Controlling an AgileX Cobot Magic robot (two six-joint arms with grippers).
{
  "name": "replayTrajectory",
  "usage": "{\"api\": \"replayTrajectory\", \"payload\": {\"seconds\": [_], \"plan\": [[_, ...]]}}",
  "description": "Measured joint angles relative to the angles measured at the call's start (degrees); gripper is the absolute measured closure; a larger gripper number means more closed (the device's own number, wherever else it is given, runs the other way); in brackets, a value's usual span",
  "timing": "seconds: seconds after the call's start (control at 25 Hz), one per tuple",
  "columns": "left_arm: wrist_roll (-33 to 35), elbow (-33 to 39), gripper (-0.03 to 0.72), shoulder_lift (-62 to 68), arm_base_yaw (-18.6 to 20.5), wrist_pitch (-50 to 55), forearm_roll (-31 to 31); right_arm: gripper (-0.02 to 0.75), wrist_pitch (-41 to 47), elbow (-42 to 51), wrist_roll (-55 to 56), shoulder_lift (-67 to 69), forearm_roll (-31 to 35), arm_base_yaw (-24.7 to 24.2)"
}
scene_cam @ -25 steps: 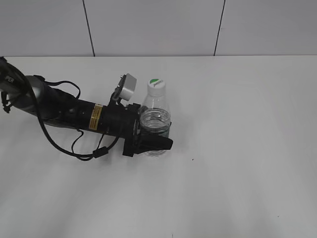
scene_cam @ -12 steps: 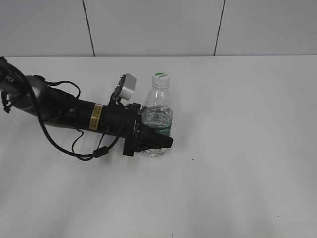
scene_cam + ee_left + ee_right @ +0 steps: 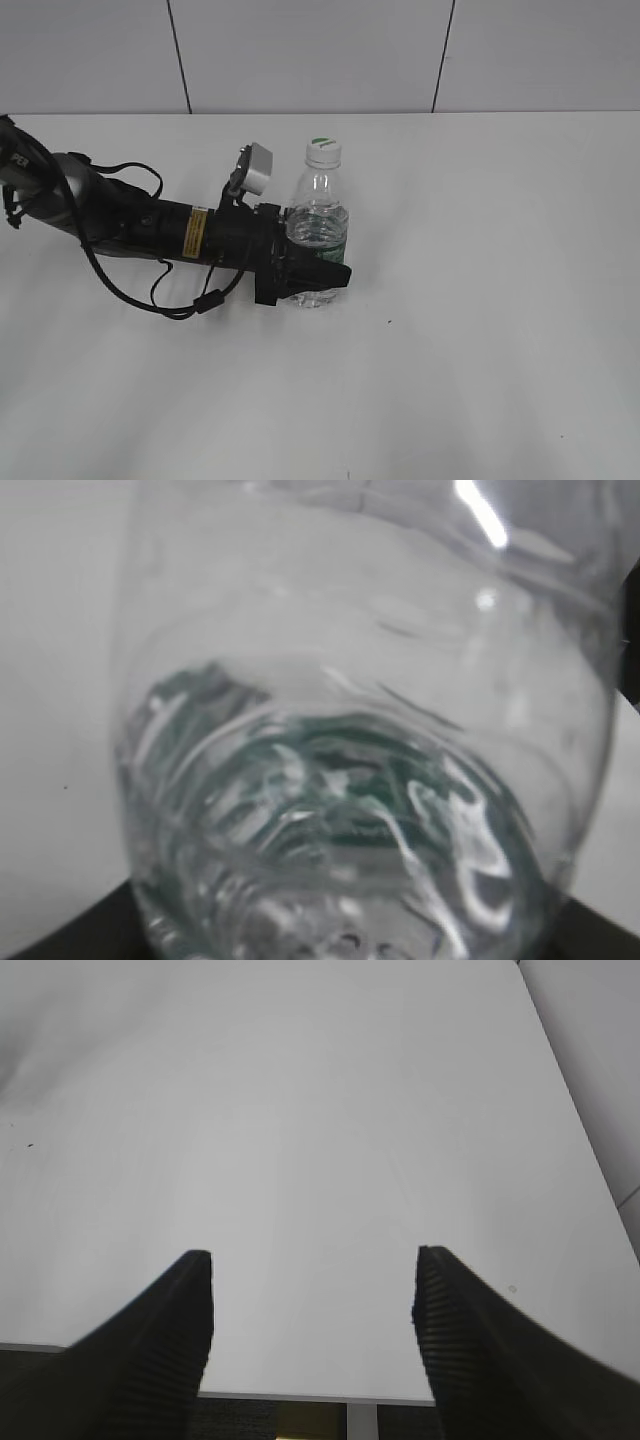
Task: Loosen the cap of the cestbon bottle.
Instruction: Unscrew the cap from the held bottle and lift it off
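Left gripper [image 3: 318,262] clamps the small clear plastic bottle [image 3: 320,205] around its green-labelled lower body; white screw cap [image 3: 323,152] on; bottle upright; right gripper [image 3: 312,1305] gapes, holding nothing.

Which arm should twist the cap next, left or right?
Probably the right. The left gripper has its jaws around the cestbon bottle, bracing it upright. The right gripper is open and empty over bare table, so it is free to reach the cap.

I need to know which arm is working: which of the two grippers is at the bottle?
The left gripper: its jaws sit around the lower body of the bottle. The right gripper is open over bare table, nothing between its fingers.
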Motion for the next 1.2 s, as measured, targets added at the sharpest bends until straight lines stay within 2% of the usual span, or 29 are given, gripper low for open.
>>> {"api": "replayTrajectory", "payload": {"seconds": [0.48, 0.72, 1.04, 1.2], "plan": [[7.6, 0.0, 0.283, 0.0, 0.0, -0.2, 1.8, 0.253, -0.8, -2.1, 3.3, 1.9, 0.5, 0.0], [8.5, 0.0, 0.283, 0.0, 0.0, -0.2, 1.9, 0.253, -1.2, -7.6, 4.3, 19.1, 6.5, 0.0], [9.9, 0.0, 0.283, 0.0, -0.3, -0.4, 3.1, 0.253, 1.0, -19.6, 6.2, 42.4, 11.7, 0.0], [10.7, 0.0, 0.283, 0.0, -1.5, -0.6, 3.3, 0.253, 2.4, -25.2, 6.7, 53.9, 16.5, 0.0]]}}
